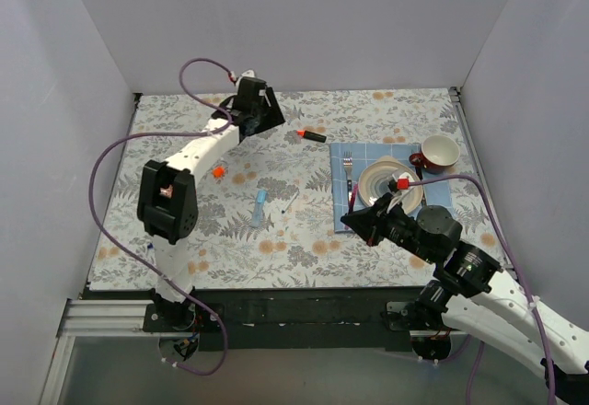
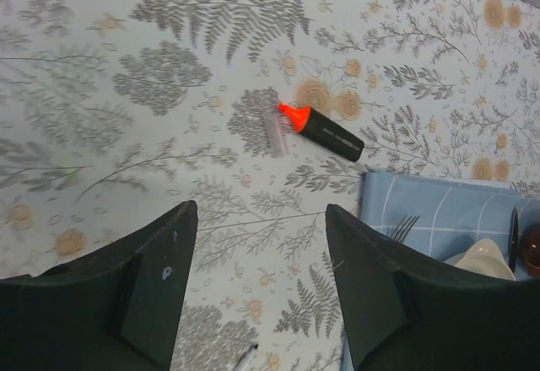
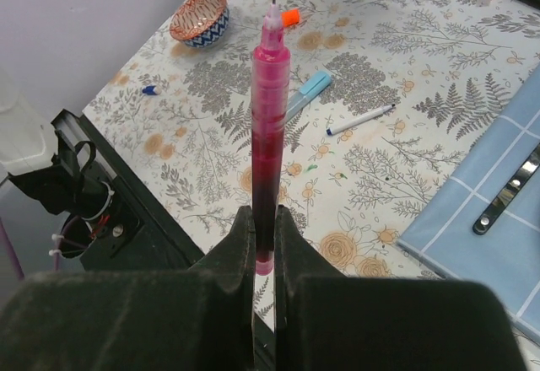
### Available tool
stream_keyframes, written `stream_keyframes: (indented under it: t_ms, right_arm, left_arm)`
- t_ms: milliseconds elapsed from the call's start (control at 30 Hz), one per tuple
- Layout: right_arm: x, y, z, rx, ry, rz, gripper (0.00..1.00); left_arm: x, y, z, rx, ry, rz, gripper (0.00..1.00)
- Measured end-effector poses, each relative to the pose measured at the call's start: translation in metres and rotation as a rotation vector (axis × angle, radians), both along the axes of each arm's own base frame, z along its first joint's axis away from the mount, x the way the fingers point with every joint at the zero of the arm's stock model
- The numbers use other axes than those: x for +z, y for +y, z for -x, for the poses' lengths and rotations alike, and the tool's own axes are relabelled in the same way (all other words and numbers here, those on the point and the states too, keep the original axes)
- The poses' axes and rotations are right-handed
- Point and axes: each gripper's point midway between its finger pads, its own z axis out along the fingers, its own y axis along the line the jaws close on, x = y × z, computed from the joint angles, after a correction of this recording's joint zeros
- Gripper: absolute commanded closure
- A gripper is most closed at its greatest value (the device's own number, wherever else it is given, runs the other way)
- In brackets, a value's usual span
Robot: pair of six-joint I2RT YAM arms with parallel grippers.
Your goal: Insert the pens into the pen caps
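Note:
My right gripper [image 3: 266,215] is shut on the lower end of the thin maroon-red pen [image 3: 268,118], which stands upright with its bare tip up. Beyond it on the flowered table lie the light-blue marker [image 3: 308,91], the thin white pen [image 3: 361,120], an orange-red cap [image 3: 289,18] and a small dark blue cap [image 3: 149,90]. My left gripper [image 2: 260,211] hangs open over the far side of the table with nothing between its fingers. Ahead of it lies the black marker [image 2: 325,132] with its orange tip bare, next to a pale translucent cap [image 2: 274,131].
A blue placemat [image 1: 345,156] on the right carries a plate [image 1: 379,184], a silver fork [image 1: 348,170] and a red cup [image 1: 440,154]. A small patterned bowl [image 3: 199,17] stands near the left side. White walls close in three sides.

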Motion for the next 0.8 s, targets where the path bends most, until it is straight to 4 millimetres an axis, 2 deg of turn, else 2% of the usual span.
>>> stream_keyframes:
  t_ms: [133, 233, 367, 600, 733, 800]
  right_arm:
    - [0.001, 0.002, 0.002, 0.016, -0.001, -0.005, 0.99]
    - [0.001, 0.002, 0.003, 0.021, -0.002, -0.007, 0.99]
    - [0.004, 0.001, 0.004, 0.021, -0.010, -0.014, 0.99]
    - [0.008, -0.003, 0.006, 0.021, -0.027, -0.020, 0.99]
    - [0.010, -0.004, 0.006, 0.017, -0.040, -0.024, 0.99]
    - [0.011, -0.005, 0.005, 0.013, -0.045, -0.024, 0.99]
  left_arm:
    - [-0.025, -0.054, -0.010, -0.051, 0.007, -0.025, 0.43]
    - [-0.046, -0.075, -0.015, -0.059, 0.022, -0.050, 0.43]
    - [-0.071, -0.088, -0.027, -0.047, 0.030, -0.084, 0.45]
    - [-0.118, -0.093, -0.035, -0.025, 0.076, -0.150, 0.46]
    - [-0.135, -0.091, -0.042, -0.022, 0.084, -0.190, 0.46]
    - [-0.136, -0.091, -0.047, -0.021, 0.071, -0.208, 0.46]
